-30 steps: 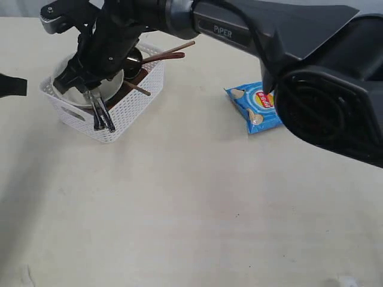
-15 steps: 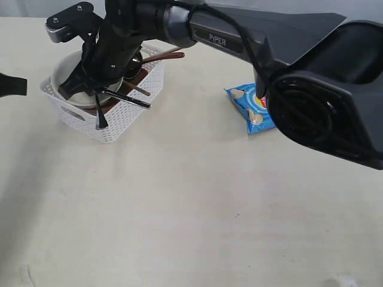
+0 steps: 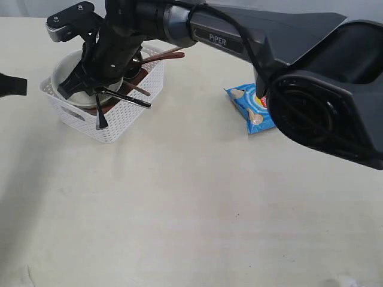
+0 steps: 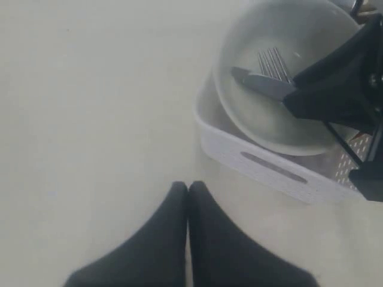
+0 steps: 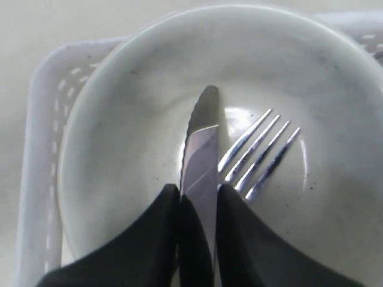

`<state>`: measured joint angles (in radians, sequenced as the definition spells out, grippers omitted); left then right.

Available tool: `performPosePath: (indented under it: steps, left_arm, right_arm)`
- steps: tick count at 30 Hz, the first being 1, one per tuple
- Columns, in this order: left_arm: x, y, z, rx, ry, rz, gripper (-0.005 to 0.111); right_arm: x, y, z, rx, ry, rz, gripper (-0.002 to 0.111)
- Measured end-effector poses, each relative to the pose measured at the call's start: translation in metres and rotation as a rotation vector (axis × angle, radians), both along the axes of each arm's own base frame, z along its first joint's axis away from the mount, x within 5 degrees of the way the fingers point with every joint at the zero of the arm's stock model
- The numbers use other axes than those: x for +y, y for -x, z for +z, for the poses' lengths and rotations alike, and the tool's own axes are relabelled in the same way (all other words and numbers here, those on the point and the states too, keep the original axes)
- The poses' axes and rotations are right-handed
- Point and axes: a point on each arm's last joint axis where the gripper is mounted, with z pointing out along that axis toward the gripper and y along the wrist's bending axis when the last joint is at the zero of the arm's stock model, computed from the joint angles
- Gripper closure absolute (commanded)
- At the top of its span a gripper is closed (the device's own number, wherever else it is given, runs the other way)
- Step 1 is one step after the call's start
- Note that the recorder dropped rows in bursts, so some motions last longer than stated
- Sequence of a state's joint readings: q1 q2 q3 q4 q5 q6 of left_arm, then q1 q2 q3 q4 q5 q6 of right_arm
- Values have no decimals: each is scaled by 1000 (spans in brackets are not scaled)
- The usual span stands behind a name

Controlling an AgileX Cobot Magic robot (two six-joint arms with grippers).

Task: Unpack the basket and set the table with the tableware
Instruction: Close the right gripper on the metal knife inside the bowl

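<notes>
Basket of white woven-look plastic (image 3: 116, 128) sits at ten o'clock on the cream counter (image 3: 197, 215), holding a cream round bowl (image 5: 119, 119) with a steel knife (image 5: 200, 149) and steel fork (image 5: 257, 158) inside. The right claw (image 5: 197, 191) is clamped on the knife blade; the left claw (image 4: 187, 188), pressed together, hovers near the basket. Bare counter spreads from centre to six o'clock.

You have bare worktop (image 3: 179, 209) all across the foreground, and a wide lane between the basket (image 3: 119, 125) and the blue chip bag (image 3: 254, 110). Above the basket the right arm (image 3: 239, 36) blocks you, its jaws down in the bowl (image 5: 119, 119) pinching the knife (image 5: 200, 155); steel handles (image 3: 127, 98) jut over the near wall.
</notes>
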<state>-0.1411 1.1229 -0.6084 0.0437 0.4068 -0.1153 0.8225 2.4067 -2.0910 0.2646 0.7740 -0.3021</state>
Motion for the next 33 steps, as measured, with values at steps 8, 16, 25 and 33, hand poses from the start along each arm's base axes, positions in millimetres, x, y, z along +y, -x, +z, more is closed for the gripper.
performPosePath:
  steps: [8,16,25,33]
  left_arm:
    - [0,0,0,0,0,0,107]
    - [0,-1,0,-8,1,0,107]
    - [0,-1,0,-8,0,-2,107]
    - [0,-1,0,-8,0,-2,107]
  right_arm:
    - [-5,5,32,-21,-21,9,109]
    - [-10,9,47,-13,-1,8,109]
    - [-11,8,49,-19,-4,-6,109]
    - [-15,12,53,-21,43,46,108]
